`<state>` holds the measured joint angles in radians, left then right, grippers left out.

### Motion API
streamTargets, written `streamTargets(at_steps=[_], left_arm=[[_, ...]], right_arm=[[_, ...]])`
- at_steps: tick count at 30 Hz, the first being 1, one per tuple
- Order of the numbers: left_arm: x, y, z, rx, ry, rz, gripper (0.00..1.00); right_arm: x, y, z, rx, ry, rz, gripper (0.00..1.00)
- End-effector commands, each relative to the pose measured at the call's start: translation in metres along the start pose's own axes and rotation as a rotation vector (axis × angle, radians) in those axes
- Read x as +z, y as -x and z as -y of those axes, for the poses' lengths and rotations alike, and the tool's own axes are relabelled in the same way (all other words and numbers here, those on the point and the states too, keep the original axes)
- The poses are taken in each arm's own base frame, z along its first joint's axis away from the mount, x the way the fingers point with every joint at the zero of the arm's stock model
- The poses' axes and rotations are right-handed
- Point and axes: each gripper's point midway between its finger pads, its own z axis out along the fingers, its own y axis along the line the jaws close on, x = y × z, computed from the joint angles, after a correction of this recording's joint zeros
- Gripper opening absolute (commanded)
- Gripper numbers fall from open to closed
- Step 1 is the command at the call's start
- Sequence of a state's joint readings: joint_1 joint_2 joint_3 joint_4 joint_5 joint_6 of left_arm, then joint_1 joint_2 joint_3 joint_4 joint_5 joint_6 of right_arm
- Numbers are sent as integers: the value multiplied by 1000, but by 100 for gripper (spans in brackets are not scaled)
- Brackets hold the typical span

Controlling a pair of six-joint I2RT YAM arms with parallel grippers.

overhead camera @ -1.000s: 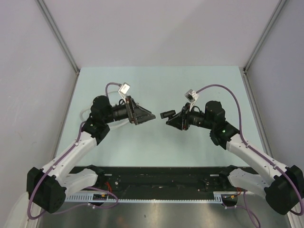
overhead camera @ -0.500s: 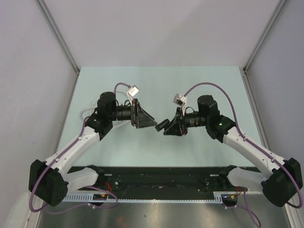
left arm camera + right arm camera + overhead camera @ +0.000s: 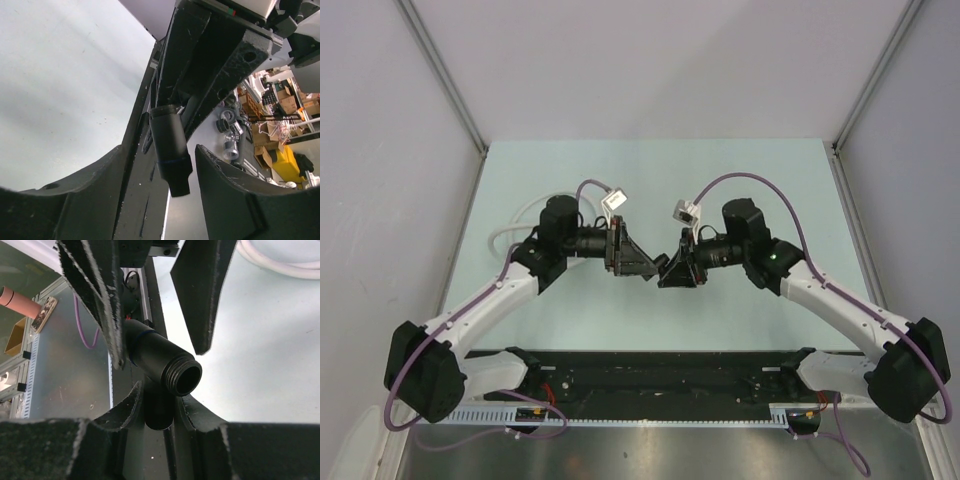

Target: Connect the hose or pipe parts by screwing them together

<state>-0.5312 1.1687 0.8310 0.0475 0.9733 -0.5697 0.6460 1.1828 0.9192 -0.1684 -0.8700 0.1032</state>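
My right gripper (image 3: 160, 392) is shut on the stem of a black pipe part (image 3: 159, 412), whose threaded open end (image 3: 184, 378) points out to the side. In the left wrist view that same black pipe part (image 3: 170, 150) hangs between my left gripper (image 3: 157, 150) fingers, with a gap on each side; the left gripper is open. In the top view the left gripper (image 3: 648, 268) and right gripper (image 3: 666, 272) meet tip to tip over the middle of the table. A white hose (image 3: 510, 235) curls on the table behind the left arm, and the white hose (image 3: 280, 262) also shows in the right wrist view.
The pale green table (image 3: 650, 180) is walled by grey panels on the left, right and back. A black rail (image 3: 660, 370) runs along the near edge by the arm bases. Purple cables (image 3: 750, 185) loop above both wrists.
Both arms have swung inward until the grippers meet in the middle. The left jaws have come around the black pipe part held by the right gripper and have narrowed.
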Motion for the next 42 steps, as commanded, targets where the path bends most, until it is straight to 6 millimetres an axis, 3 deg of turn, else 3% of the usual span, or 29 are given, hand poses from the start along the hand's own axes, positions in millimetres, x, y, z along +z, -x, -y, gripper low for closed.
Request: streamTargets(at_steps=[1, 9, 18, 21, 22, 24, 27, 28, 29, 31, 32, 35, 36, 37, 38, 39, 42], left_arm=[[5, -1, 6, 36, -48, -35, 59], [9, -17, -4, 10, -19, -87, 50], [16, -21, -6, 12, -16, -125, 45], [17, -22, -6, 17, -19, -133, 29], [17, -21, -5, 23, -21, -133, 17], [16, -21, -4, 33, -21, -131, 0], [11, -10, -16, 34, 62, -83, 0], [3, 0, -26, 23, 105, -44, 0], [-5, 8, -30, 23, 136, -6, 0], [-32, 32, -57, -9, 270, 110, 0], [-43, 40, -64, -16, 314, 155, 0], [-85, 63, -82, 6, 479, 309, 0], [-99, 68, -76, 36, 526, 363, 0], [-118, 70, -92, 31, 645, 426, 0], [-129, 70, -93, 41, 703, 457, 0], [-152, 72, -96, 81, 823, 536, 0], [-184, 69, -90, 142, 960, 649, 0]], right_arm=[[6, 19, -12, -67, 27, 24, 0], [8, 16, -14, -63, 25, 12, 0], [11, 16, -15, -60, 30, 10, 0], [11, 16, -15, -58, 26, 9, 0], [11, 17, -14, -53, 17, 14, 0], [12, 21, -9, -42, -7, 27, 17], [10, 33, -1, -4, -62, 75, 46], [8, 36, 1, 9, -82, 92, 53], [8, 41, 0, 22, -89, 110, 66], [7, 51, 7, 23, -138, 153, 76], [8, 54, 12, 37, -162, 168, 78], [12, 64, 55, 85, -343, 242, 82], [7, 70, 81, 161, -470, 304, 82], [10, 68, 105, 240, -539, 334, 80], [9, 68, 119, 303, -583, 367, 79], [3, 70, 141, 452, -655, 447, 78], [9, 50, 190, 672, -807, 545, 76]])
